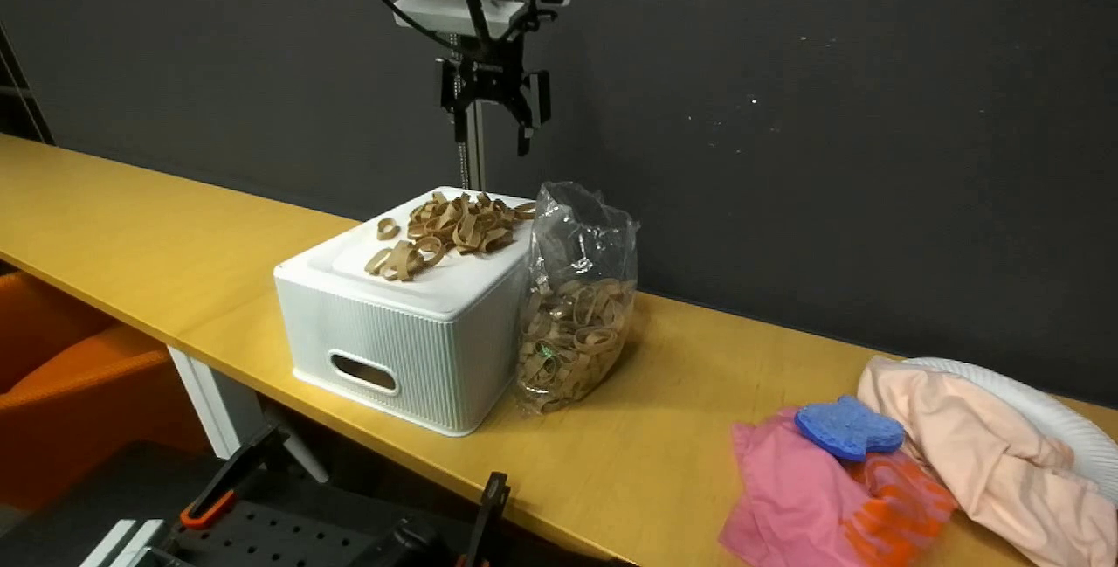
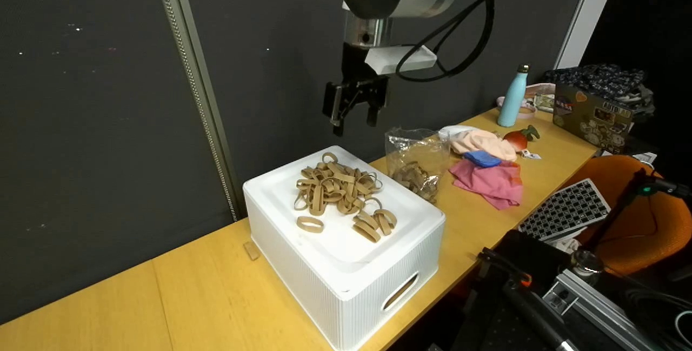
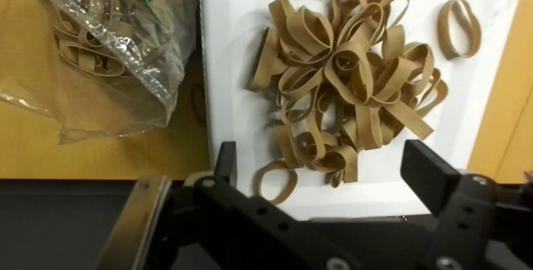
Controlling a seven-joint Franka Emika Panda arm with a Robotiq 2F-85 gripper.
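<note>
In an exterior view, the black two-fingered gripper (image 1: pixel 492 135) hangs empty, jaws apart, above a white ribbed plastic box (image 1: pixel 419 331), apparently upturned. On its top lies a loose pile of flat tan rubber bands (image 1: pixel 467 226); more fill the bottom of a clear plastic bag (image 1: pixel 581 239) beside it. Judged thus: part bagged, part left loose, none taken up.

In an exterior view, a single tan band (image 2: pixel 311 229) lies off the pile. A small tan strip (image 2: pixel 251 250) near the box's base resists identification.

In the wrist view, fingers (image 3: pixel 429 176) frame the pile's near edge, gripping nothing. The bag is cut off; its contents show through the plastic.
</note>
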